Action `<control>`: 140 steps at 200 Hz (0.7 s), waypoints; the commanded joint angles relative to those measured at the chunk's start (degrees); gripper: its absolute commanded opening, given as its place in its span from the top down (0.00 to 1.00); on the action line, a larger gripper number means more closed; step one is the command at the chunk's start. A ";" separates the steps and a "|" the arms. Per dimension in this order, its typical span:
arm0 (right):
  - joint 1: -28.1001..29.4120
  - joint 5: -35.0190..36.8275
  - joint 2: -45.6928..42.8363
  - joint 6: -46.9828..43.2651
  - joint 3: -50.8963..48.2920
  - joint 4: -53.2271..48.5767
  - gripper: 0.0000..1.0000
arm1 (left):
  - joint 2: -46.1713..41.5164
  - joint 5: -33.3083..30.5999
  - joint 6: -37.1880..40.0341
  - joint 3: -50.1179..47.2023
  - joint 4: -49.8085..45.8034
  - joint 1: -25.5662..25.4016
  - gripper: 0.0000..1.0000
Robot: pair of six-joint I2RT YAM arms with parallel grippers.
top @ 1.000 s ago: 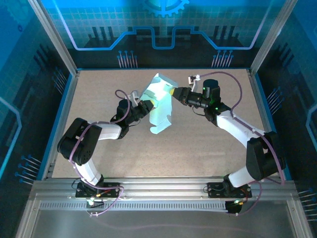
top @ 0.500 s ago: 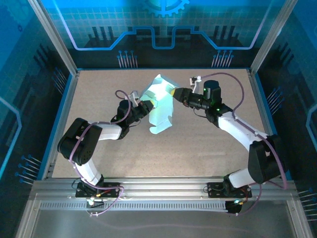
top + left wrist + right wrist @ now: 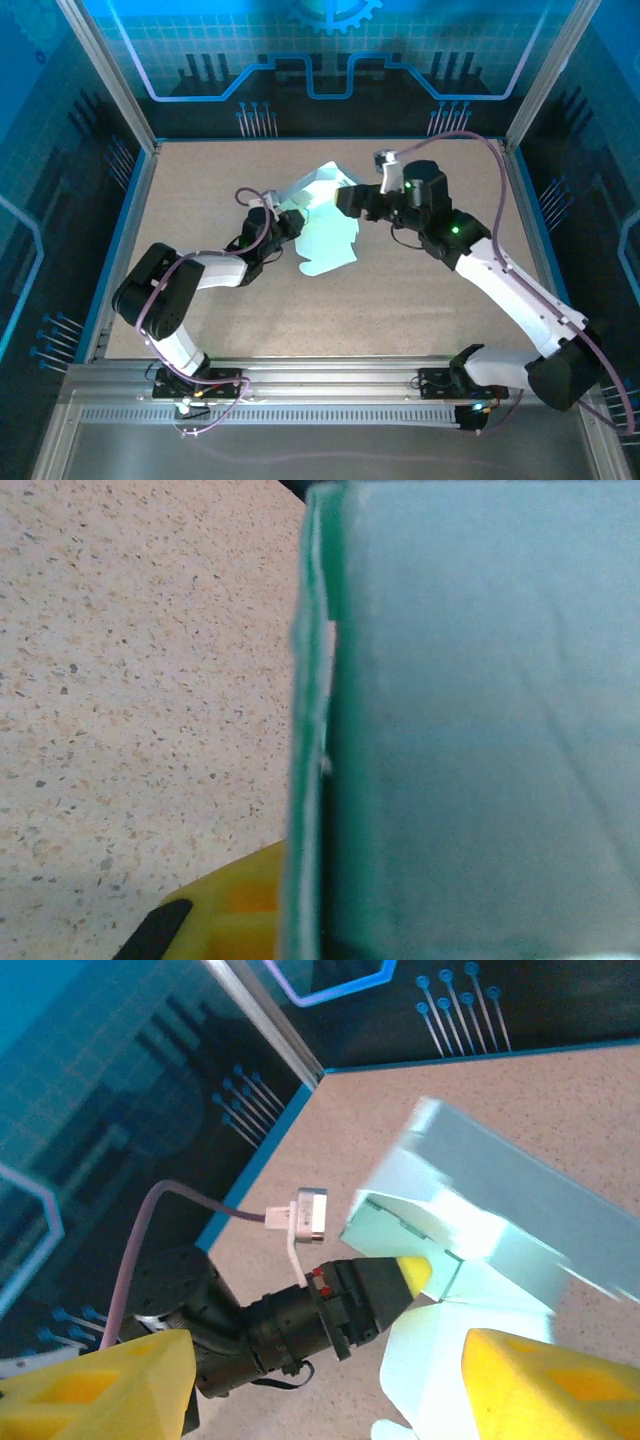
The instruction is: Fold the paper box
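Paper box [image 3: 325, 238] is held part-formed above mid-worktop, towards the far side: one panel hanging above the speckled worktop [image 3: 420, 300], the far panel [image 3: 318, 180] lifted off it along a crease. Left claw [image 3: 293, 222] is pressed together on the box's left edge. In the left wrist view the card edge [image 3: 310, 730] stands right against the lens, and the right wrist view shows a yellow fingertip [image 3: 413, 1274] clamped on the card. Judged purpose: an anchor, so the sheet cannot slide or spring flat while the other arm works the flaps. Right claw [image 3: 343, 202] hangs over the box's right side with its fingers [image 3: 545, 1380] spread wide and nothing pinched between them, the card lying just beyond them. Likely releasing or re-gripping. Obstructions: the left arm's wrist and its purple cable [image 3: 250, 190] sit close to the fold line, leaving the right claw little room on that side. The enclosure frame [image 3: 110, 110] is well apart.
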 commanded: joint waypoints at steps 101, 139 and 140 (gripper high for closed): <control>5.38 17.55 22.92 2.85 26.10 -25.13 0.49 | -5.08 -11.86 12.60 0.06 -6.51 -4.11 1.00; 5.29 19.08 24.38 5.40 26.60 -26.59 0.55 | -5.45 -11.40 12.28 -0.51 -5.66 -4.19 1.00; 5.29 19.02 24.44 5.45 26.61 -26.59 0.55 | -5.48 -11.34 12.24 -0.55 -5.69 -4.23 1.00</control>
